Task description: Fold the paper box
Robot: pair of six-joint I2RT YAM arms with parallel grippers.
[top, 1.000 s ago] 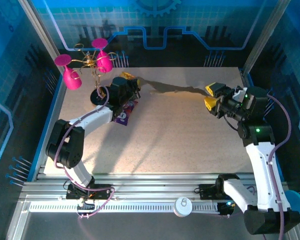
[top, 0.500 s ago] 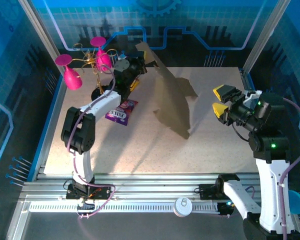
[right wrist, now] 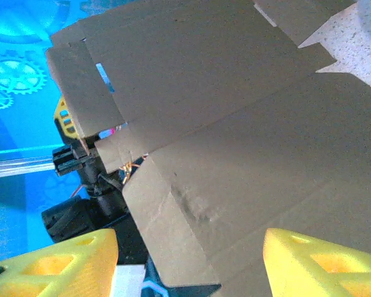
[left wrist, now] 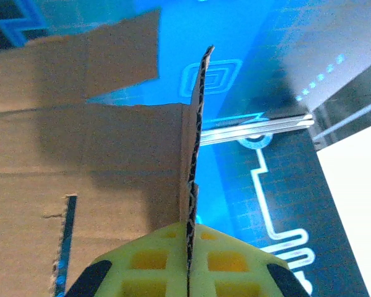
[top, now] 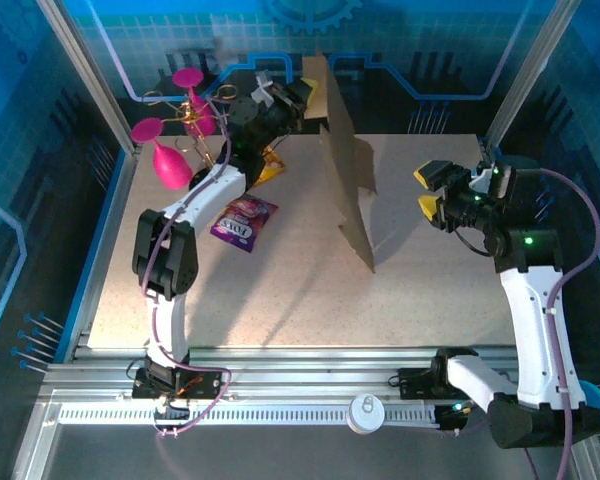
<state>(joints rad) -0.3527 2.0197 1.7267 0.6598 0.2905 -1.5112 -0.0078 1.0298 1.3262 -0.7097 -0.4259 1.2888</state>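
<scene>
The paper box [top: 345, 180] is a flat brown cardboard blank, held up nearly on edge above the middle of the table, its lowest corner near the surface. My left gripper [top: 302, 98] is at the far back, shut on the blank's top edge. In the left wrist view the yellow pads [left wrist: 148, 260] pinch the corrugated edge of the paper box [left wrist: 99, 161] at my left gripper [left wrist: 190, 235]. My right gripper [top: 432, 192] is open to the right of the blank, apart from it. In the right wrist view the paper box [right wrist: 235, 124] faces my right gripper [right wrist: 188, 253], beyond the spread yellow fingers [right wrist: 55, 263].
A purple snack packet [top: 243, 222] lies on the table left of the blank, with a yellow packet [top: 270, 168] behind it. A gold wire stand holding pink wine glasses [top: 170, 160] is at the back left, close to my left arm. Blue walls ring the table.
My left arm has lifted the paper box higher and turned it. My right gripper pulled back right, then moved in again. The glass stand has shifted.
</scene>
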